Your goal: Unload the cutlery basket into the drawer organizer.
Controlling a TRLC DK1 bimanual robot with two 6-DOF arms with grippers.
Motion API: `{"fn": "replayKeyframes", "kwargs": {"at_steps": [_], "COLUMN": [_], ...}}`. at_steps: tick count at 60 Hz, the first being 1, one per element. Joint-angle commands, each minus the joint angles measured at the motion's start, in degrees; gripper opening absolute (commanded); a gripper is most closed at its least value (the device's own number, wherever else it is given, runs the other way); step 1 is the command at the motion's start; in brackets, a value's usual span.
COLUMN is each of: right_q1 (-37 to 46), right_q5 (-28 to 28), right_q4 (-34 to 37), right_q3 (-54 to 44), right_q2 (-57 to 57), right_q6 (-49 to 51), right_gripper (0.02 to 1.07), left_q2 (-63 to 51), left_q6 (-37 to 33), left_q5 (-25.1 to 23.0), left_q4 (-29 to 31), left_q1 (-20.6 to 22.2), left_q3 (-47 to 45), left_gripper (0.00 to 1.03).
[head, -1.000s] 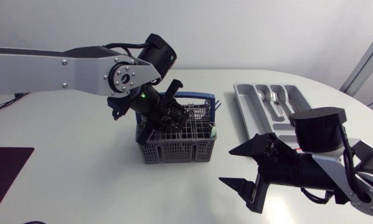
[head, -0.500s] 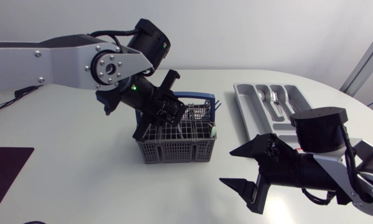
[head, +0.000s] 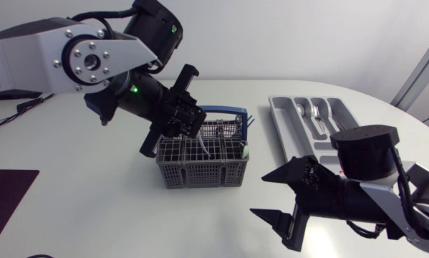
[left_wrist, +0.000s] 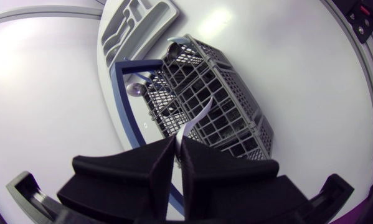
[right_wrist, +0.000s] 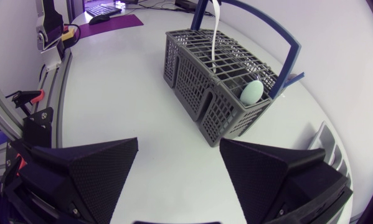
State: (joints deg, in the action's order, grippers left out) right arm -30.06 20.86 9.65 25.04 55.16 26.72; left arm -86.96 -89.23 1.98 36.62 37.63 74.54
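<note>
Cutlery basket (head: pixel 200 172): grey plastic lattice, blue hoop handle. Left end effector (left_wrist: pixel 179 144): matte black wedges, clamped on slim metal cutlery piece (left_wrist: pixel 192 121). Right end effector (right_wrist: pixel 177 165): spread open

One cutlery basket (head: pixel 200 172), one drawer organizer (head: pixel 282 115), one left tool (left_wrist: pixel 179 146), one right tool (right_wrist: pixel 179 149), one gripped utensil (left_wrist: pixel 195 115).

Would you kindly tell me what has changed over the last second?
The left pincer, shut on a slim silver cutlery piece, rose up and leftward from the cutlery basket, drawing the piece upward with it; its lower end still hangs at the basket's top. The basket, the drawer organizer and the open right pincer stayed put.
</note>
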Motion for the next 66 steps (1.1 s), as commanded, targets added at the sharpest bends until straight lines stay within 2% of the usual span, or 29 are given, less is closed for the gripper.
{"fn": "replayKeyframes", "kwargs": {"at_steps": [1, 24, 33, 45, 51, 58, 62, 66], "right_q1": [-0.61, -2.81, -2.89, -4.39, -6.06, -7.82, -8.70, -10.19], "right_q5": [-0.82, -5.04, -6.54, -12.42, -16.20, -21.21, -24.29, -27.54], "right_q4": [0.72, 0.81, 0.98, -0.60, -1.39, -4.02, -6.31, -8.68], "right_q3": [0.19, -0.08, -0.43, -2.19, -2.80, -3.50, -3.86, -4.21], "right_q2": [-0.84, -4.53, -6.73, -15.17, -19.56, -22.64, -22.90, -22.81], "right_q6": [-1.32, -1.32, -1.32, -1.32, -1.32, -1.32, -1.06, -0.53], "right_gripper": [0.97, 0.97, 0.97, 0.97, 0.97, 0.97, 0.96, 0.96], "left_q2": [1.44, 5.66, 6.54, 4.43, 1.00, -4.18, -7.88, -11.30], "left_q6": [-2.53, -1.38, 1.78, 16.98, 28.67, 41.59, 49.94, 57.33], "left_q5": [0.39, 0.83, 0.83, 1.80, 3.03, 2.86, 1.36, -2.42], "left_q4": [1.00, 3.11, 4.25, 6.36, 7.06, 10.31, 13.30, 16.64], "left_q1": [0.61, 0.78, 1.66, 6.23, 9.13, 10.54, 10.80, 10.54], "left_q3": [0.25, 2.19, 3.06, 7.46, 10.89, 17.13, 21.43, 26.00], "left_gripper": [0.14, 0.15, 0.15, 0.15, 0.16, 0.16, 0.17, 0.17]}}
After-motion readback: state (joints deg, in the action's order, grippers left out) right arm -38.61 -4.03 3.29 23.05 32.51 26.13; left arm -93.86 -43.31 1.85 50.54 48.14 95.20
